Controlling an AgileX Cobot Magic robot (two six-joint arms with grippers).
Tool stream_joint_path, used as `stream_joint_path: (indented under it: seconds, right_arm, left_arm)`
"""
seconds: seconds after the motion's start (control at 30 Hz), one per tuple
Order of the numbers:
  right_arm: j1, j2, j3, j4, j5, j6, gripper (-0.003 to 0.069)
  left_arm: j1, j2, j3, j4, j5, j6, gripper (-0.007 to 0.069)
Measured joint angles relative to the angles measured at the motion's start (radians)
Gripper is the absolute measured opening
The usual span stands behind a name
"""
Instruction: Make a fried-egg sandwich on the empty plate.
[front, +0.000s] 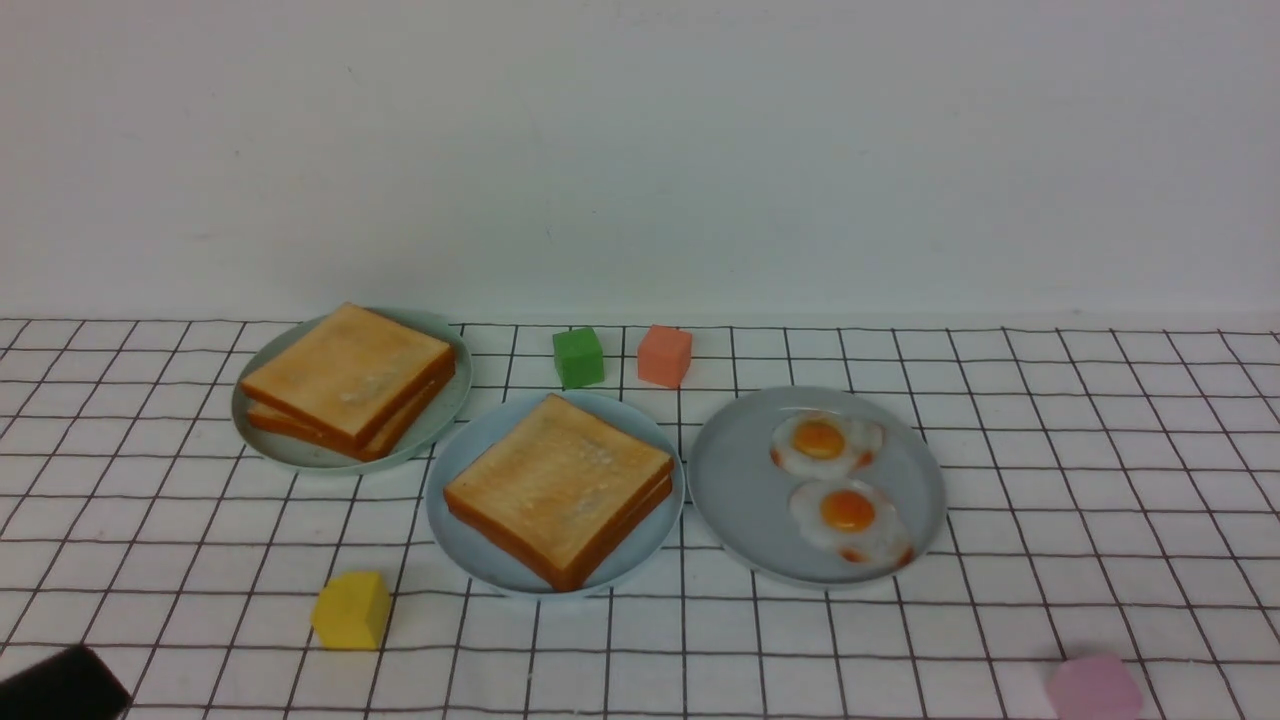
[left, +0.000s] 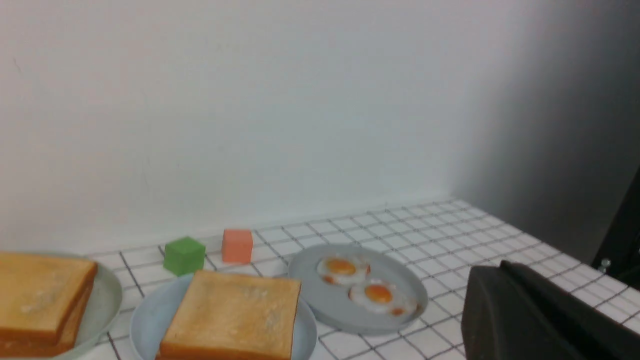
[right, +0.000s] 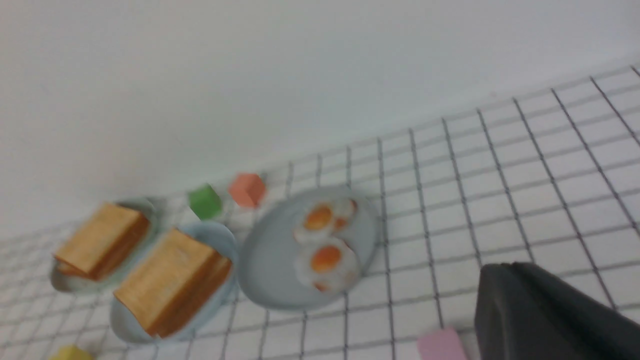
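Observation:
The sky-blue plate (front: 447, 510) sits in the middle and holds a stack of toast (front: 560, 485) that looks like two slices. No egg shows between them. Two fried eggs (front: 820, 441) (front: 851, 516) lie on the grey plate (front: 740, 490) to its right. The pale green plate (front: 290, 452) at the left holds another toast pile (front: 348, 375). My left gripper (left: 495, 272) looks shut and empty, raised at the near left, and its black tip shows in the front view (front: 60, 688). My right gripper (right: 502, 272) looks shut and empty, near the front right, beyond the front view.
A green cube (front: 578, 356) and an orange cube (front: 665, 355) stand behind the plates. A yellow block (front: 351, 610) lies in front of the blue plate, at the left. A pink block (front: 1094, 688) lies at the front right. A white wall closes the back.

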Motion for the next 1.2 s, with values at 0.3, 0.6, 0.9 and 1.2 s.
stream_joint_path:
  seconds: [0.3,0.6,0.9,1.2]
  right_arm:
    - [0.0,0.0,0.093,-0.019,-0.054,0.021,0.0007]
    - [-0.136,-0.009,0.166,0.007,-0.101,-0.061,-0.001]
    - [-0.351,-0.076,0.469,0.365,-0.384,-0.623,-0.0012]
    - [-0.357,-0.077,0.555,0.37,-0.401,-0.609,-0.0012]
  left_arm:
    - [0.0,0.0,0.026,0.0,0.073,0.0,-0.0013]
    - [0.0,0.0,0.026,0.0,0.102,0.0,-0.0013]
    - [0.0,0.0,0.026,0.0,0.105,0.0,-0.0013]
    - [0.0,0.0,0.026,0.0,0.106,0.0,-0.0009]
